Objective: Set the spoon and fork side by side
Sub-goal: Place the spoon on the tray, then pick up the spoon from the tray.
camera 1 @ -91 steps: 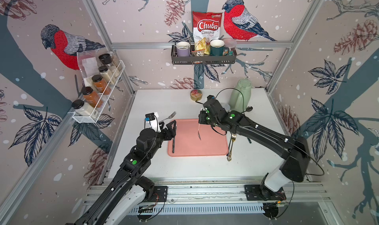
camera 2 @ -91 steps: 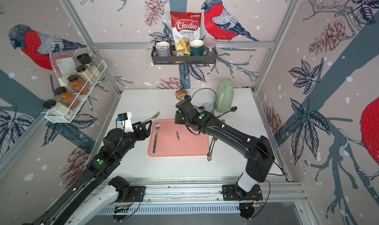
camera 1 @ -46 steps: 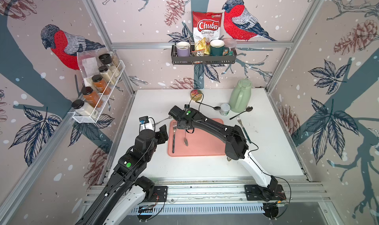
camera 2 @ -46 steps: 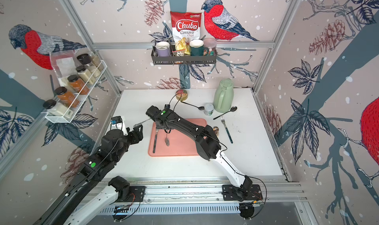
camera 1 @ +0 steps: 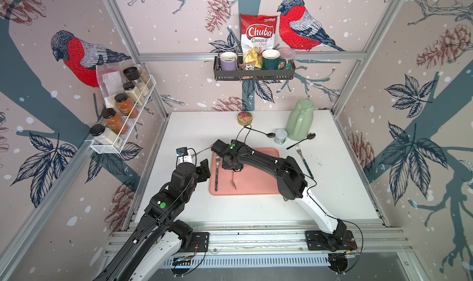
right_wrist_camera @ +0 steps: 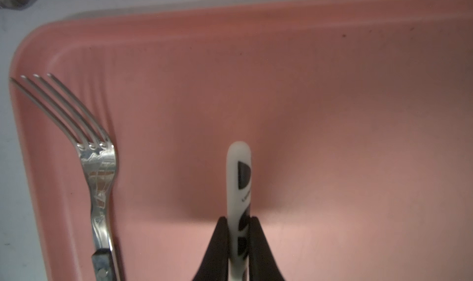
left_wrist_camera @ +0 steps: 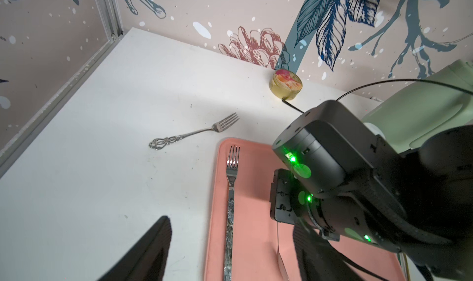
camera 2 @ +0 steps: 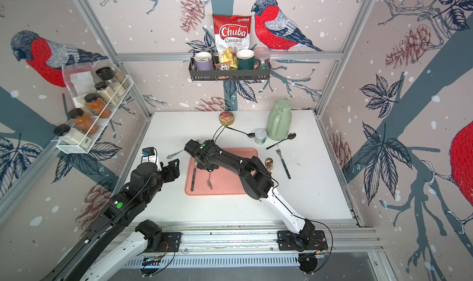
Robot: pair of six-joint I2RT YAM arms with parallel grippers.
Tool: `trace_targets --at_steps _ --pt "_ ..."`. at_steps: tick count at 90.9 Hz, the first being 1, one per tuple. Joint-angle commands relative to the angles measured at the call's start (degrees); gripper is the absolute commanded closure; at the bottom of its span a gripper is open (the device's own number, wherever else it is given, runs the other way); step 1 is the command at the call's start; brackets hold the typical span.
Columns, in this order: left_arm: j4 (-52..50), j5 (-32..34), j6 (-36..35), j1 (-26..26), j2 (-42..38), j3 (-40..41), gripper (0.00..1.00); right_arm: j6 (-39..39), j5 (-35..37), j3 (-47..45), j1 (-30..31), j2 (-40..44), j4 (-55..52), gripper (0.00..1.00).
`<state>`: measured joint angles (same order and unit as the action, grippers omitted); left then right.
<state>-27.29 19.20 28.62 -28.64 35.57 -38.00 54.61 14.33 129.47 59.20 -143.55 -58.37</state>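
Note:
A fork (camera 1: 216,172) (camera 2: 193,174) with a dark handle lies along the left side of the pink tray (camera 1: 256,187) (camera 2: 230,189). The spoon (camera 1: 233,182) (camera 2: 210,183) points along the tray just right of the fork, roughly parallel to it, its bowl low over or on the tray. My right gripper (camera 1: 232,167) (right_wrist_camera: 238,218) is shut on the spoon's white, black-patterned handle (right_wrist_camera: 239,180). In the right wrist view the fork (right_wrist_camera: 98,169) is beside the handle. My left gripper (camera 1: 203,168) (left_wrist_camera: 230,223) is open and empty at the tray's left edge.
An ornate silver fork (camera 1: 206,149) (left_wrist_camera: 192,134) lies on the table beyond the tray's far left corner. A yellow tin (camera 1: 245,118), two black spoons (camera 1: 258,132), a small white cup (camera 1: 280,136), a green jug (camera 1: 299,121) and a teal-handled fork (camera 1: 303,159) lie behind and right. A gold spoon (camera 2: 268,163) is by the tray's right edge.
My right arm has brought the spoon down over the tray beside the fork. My left gripper has drawn back a little from the tray.

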Motion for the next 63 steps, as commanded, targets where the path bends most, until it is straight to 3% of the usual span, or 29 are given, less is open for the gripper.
trace_targets --at_steps 1,17,34,50,63 --pt "2.16 -2.02 1.42 0.12 0.48 1.77 0.25 0.84 -1.88 -0.33 -0.28 -0.16 1.11 0.76" --pt "2.58 -2.39 1.41 0.08 1.03 2.92 0.25 0.51 -3.67 -1.61 -0.83 0.87 2.08 0.73" --pt "3.38 -3.37 0.99 0.08 2.82 3.19 0.26 -0.37 -4.41 -7.42 -2.28 5.32 5.53 0.77" --pt "4.11 -3.65 0.71 0.1 3.95 3.35 0.26 -1.58 -4.78 -8.76 -2.18 5.99 6.2 0.66" --pt "4.5 -3.82 0.58 0.08 4.25 3.5 0.26 -2.94 -5.23 -7.87 -1.68 4.84 6.09 0.63"
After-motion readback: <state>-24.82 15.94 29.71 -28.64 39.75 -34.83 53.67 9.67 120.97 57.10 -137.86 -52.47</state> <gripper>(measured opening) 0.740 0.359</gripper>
